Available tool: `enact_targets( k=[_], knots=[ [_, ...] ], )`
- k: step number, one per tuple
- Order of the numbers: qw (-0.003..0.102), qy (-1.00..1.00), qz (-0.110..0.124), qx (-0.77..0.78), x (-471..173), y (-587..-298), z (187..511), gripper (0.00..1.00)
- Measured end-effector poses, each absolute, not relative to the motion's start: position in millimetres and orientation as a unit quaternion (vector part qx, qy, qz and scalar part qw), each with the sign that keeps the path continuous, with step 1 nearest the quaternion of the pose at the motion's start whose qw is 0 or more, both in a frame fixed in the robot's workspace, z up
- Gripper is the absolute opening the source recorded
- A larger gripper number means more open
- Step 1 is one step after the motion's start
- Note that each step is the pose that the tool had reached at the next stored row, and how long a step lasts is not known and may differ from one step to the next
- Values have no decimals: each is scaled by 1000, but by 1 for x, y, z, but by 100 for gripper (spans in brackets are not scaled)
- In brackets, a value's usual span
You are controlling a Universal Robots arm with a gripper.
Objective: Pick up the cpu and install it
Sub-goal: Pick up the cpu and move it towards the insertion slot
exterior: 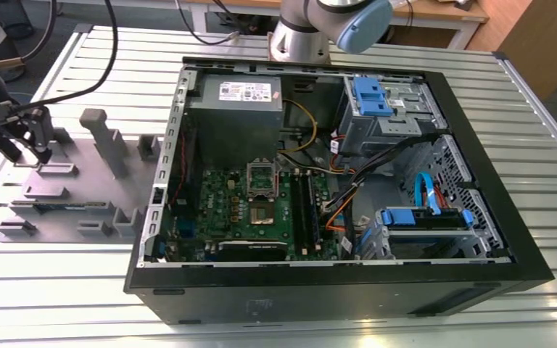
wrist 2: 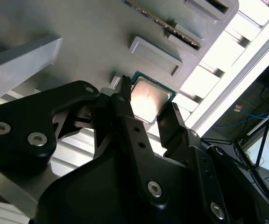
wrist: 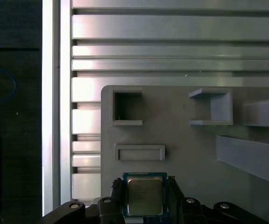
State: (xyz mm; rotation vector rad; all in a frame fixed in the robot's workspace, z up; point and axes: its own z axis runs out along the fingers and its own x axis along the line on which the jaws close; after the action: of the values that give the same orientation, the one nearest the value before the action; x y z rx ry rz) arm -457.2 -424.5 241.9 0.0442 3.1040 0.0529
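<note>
Here the gripper (exterior: 25, 154) hangs low over the grey holder plate (exterior: 66, 199) at the exterior view's left, on the slatted desk (exterior: 278, 322). Both wrist views show it closed narrowly on the cpu (wrist: 144, 196). The dark fingers (wrist: 117, 190) press against two opposite edges of the chip, one on each side. In the second wrist view the cpu (wrist 2: 148, 99) lies flat between the fingers (wrist 2: 125, 109), silvery top up, with a thin green edge along its free sides. The gripper (wrist 2: 148, 95) brackets it just above the plate (wrist 2: 92, 42). I cannot tell whether the chip is resting in its seat or is already a little clear of it.

Beyond the chip in the first wrist view, the plate (wrist: 190, 154) has a shallow oblong recess (wrist: 139, 152) just beside the cpu. Farther off are a square pocket (wrist: 127, 108) and an open-sided bracket (wrist: 214, 107). The gripper (wrist: 144, 186) sits near the plate's edge, with the desk's (wrist: 172, 46) metal slats past it.

In the exterior view the open case (exterior: 356, 290) lies on its side in the middle of the desk, just beside the plate. Inside it, the green board (exterior: 225, 217) faces up. The socket (exterior: 262, 212) is near the board's middle, with its metal frame (exterior: 262, 176) tipped up, well apart from the gripper and the cpu. A grey power supply (exterior: 235, 109) fills the case's far corner, and the arm's base (exterior: 322, 25) stands behind the case.
</note>
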Motion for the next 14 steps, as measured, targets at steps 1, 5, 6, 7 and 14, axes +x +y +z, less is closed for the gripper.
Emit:
enact_targets(
  k=[1, 5, 6, 7, 14],
  knots=[
    [18, 1000, 17, 14, -457, -425, 242, 47],
    [19, 1000, 17, 14, -457, -425, 243, 47],
    [18, 1000, 17, 14, -457, -424, 244, 47],
    [18, 1000, 17, 14, -457, -425, 244, 47],
    [18, 1000, 17, 14, -457, -424, 250, 47]
  ],
)
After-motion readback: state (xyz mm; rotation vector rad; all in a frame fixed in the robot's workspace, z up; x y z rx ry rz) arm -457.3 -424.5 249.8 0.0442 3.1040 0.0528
